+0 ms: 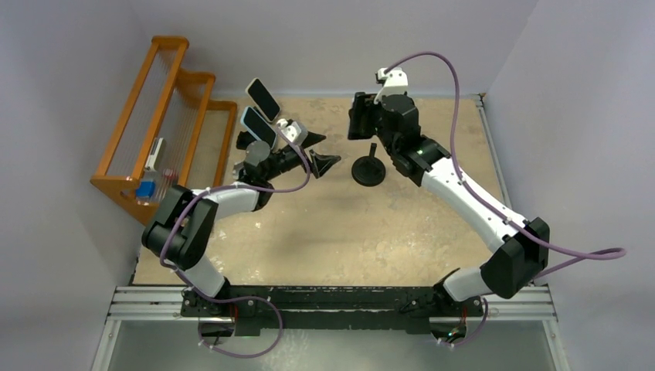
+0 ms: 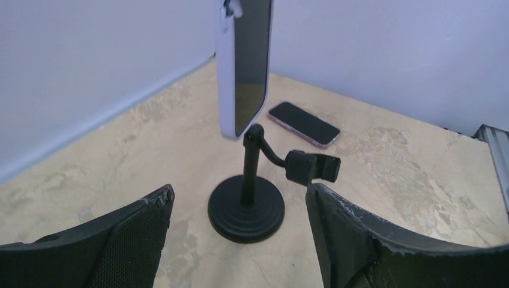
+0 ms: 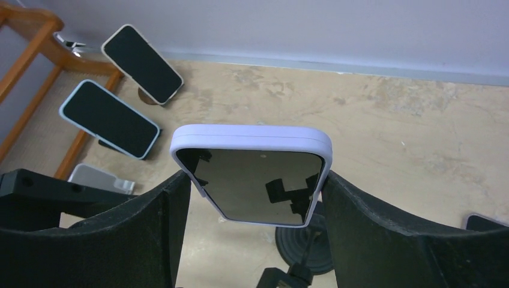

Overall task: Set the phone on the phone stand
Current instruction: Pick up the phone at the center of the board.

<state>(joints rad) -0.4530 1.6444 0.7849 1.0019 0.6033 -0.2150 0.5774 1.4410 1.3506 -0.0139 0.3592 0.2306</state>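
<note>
Judged rigid and slick, the phone (image 3: 252, 144) is clamped by its long edges in the right pincer (image 3: 253, 186); the left pincer (image 2: 239, 192) is spread wide, empty.

The phone (image 2: 243, 66) runs off the top edge of the left wrist view, so its upper end is unseen. From the right wrist it covers a small part of the stand (image 3: 321, 247), whose holder the bottom edge also cuts. From above, the small items (image 1: 149, 188) on the wooden rack (image 1: 170, 43) are too small to tell.
</note>
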